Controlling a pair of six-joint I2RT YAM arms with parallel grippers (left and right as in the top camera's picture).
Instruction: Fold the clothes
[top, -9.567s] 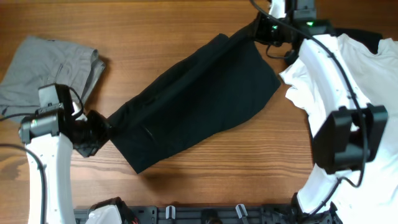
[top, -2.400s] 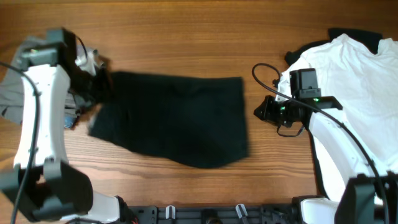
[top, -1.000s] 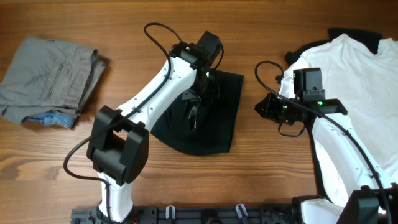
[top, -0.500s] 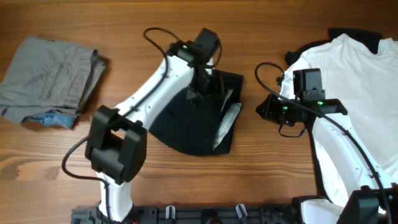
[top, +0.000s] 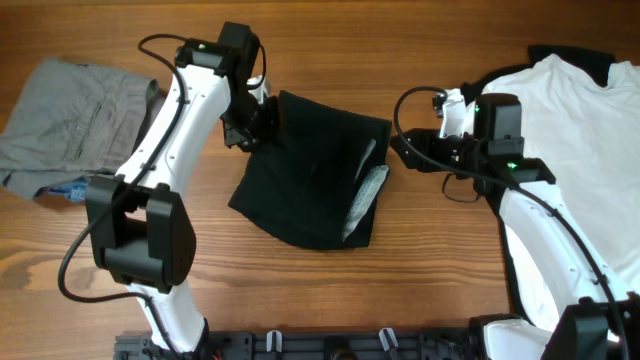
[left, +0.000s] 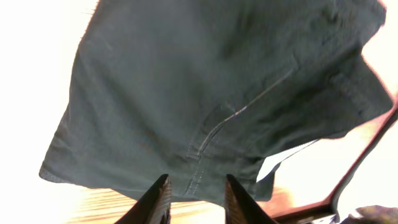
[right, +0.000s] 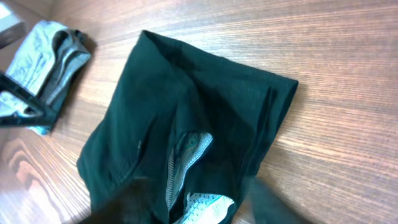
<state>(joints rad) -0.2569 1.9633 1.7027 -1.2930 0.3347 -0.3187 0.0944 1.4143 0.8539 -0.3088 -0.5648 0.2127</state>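
Black soft fabric garment (top: 300, 185) lies roughly folded mid-counter, nearer the far edge. Left gripper (left: 196, 182) hovers over it, jaws apart, empty. Right gripper (top: 397, 150) sits just beside its right edge, likewise spread. Risk: exposed grey mesh lining (top: 366, 195) snags a finger and drags the fold open.

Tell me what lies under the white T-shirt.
Black fabric pokes out from under the white T-shirt at its far edge. The rest is covered, so what garment it is cannot be told.
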